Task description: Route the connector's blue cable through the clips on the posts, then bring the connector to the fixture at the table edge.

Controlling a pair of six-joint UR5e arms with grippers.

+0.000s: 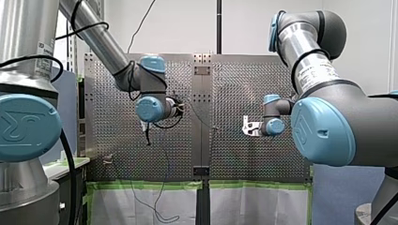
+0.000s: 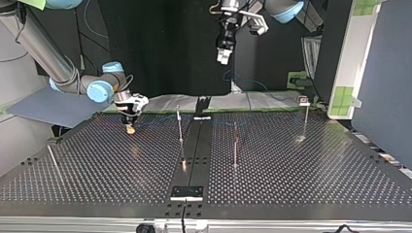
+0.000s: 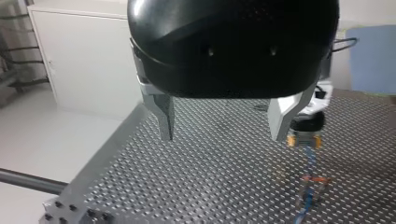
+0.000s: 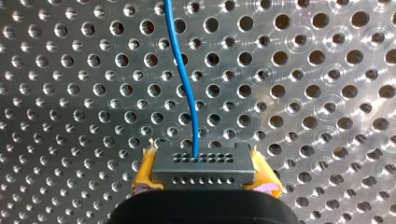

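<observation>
Blue cable [image 4: 184, 70] trailing, connector [image 4: 203, 163] clamped in the jaws of the right arm [image 2: 73, 80].
It hangs just over the tabletop [image 2: 291, 184], near the tall post [image 2: 180, 124], on its left in the top view. Best to raise the cable to that post's clip and keep it taut. The jaws of the left arm [image 2: 286, 9] gape empty, high beyond the post. The fixture [image 2: 186, 192] sits at the tabletop edge this side of it, with open room between.

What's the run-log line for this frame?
right gripper: shut on grey rectangular connector | thin blue cable: runs from connector over perforated metal table | left gripper: open, empty
</observation>
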